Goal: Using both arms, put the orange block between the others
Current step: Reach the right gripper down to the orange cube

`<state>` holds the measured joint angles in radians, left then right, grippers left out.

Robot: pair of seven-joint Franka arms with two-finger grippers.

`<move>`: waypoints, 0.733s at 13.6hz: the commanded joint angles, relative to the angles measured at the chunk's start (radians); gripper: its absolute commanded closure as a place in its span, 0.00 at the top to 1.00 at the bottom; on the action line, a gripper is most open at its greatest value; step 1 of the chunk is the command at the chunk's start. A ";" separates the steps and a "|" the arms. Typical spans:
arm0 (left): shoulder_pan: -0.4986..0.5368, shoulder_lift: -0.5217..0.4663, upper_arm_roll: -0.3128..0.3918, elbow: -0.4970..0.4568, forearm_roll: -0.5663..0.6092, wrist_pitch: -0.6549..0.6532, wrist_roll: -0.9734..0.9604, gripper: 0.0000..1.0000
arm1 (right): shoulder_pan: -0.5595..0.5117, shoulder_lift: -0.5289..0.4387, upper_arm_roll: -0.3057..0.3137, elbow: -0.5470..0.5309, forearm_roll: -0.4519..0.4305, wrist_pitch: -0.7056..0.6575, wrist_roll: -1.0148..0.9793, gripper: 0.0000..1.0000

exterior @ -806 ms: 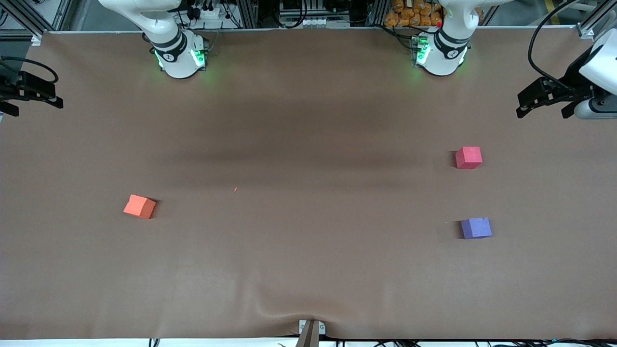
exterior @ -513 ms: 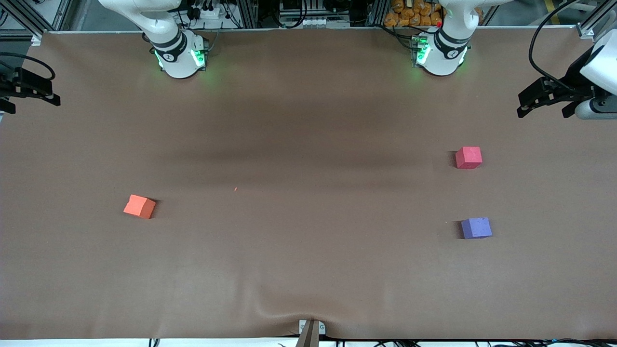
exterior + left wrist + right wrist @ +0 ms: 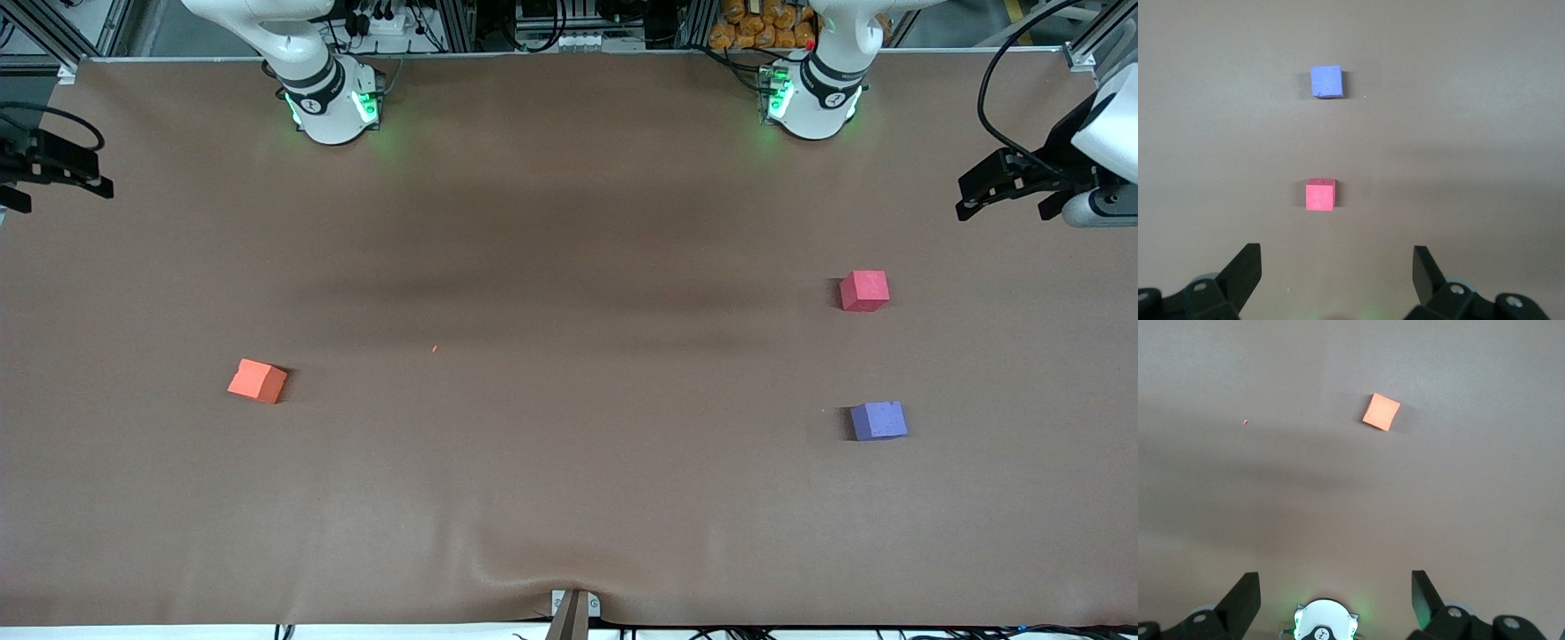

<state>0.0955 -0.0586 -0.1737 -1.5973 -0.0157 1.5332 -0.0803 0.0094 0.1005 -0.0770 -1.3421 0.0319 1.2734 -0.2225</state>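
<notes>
The orange block (image 3: 257, 380) lies alone on the brown table cover toward the right arm's end, and it shows in the right wrist view (image 3: 1381, 411). The others stand apart toward the left arm's end. The pinkish-red cube (image 3: 864, 291) (image 3: 1320, 195) is farther from the front camera than the purple cube (image 3: 878, 420) (image 3: 1327, 81), with bare cover between them. My left gripper (image 3: 1003, 200) (image 3: 1337, 267) hangs open and empty over the table's edge at the left arm's end. At the other end of the table my right gripper (image 3: 55, 182) (image 3: 1336, 590) also hangs open, holding nothing.
The arm bases (image 3: 333, 102) (image 3: 809, 98) glow green along the table's back edge. A tiny orange crumb (image 3: 435, 348) lies mid-table. A small metal mount (image 3: 573, 609) pokes up at the front edge, where the cover wrinkles.
Both grippers have shifted only slightly at the table's ends. The three blocks have not moved.
</notes>
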 commanded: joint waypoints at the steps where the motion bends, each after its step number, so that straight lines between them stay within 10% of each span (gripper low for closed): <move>1: 0.006 0.005 -0.007 0.004 0.019 -0.021 0.019 1.00 | -0.019 0.077 0.010 -0.060 0.005 0.111 -0.015 1.00; 10: 0.007 0.008 -0.007 0.002 0.017 -0.019 0.017 1.00 | -0.060 0.405 0.010 -0.273 0.011 0.639 -0.093 1.00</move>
<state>0.0956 -0.0510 -0.1753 -1.6030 -0.0157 1.5247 -0.0803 -0.0176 0.4578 -0.0791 -1.6179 0.0319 1.8603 -0.2681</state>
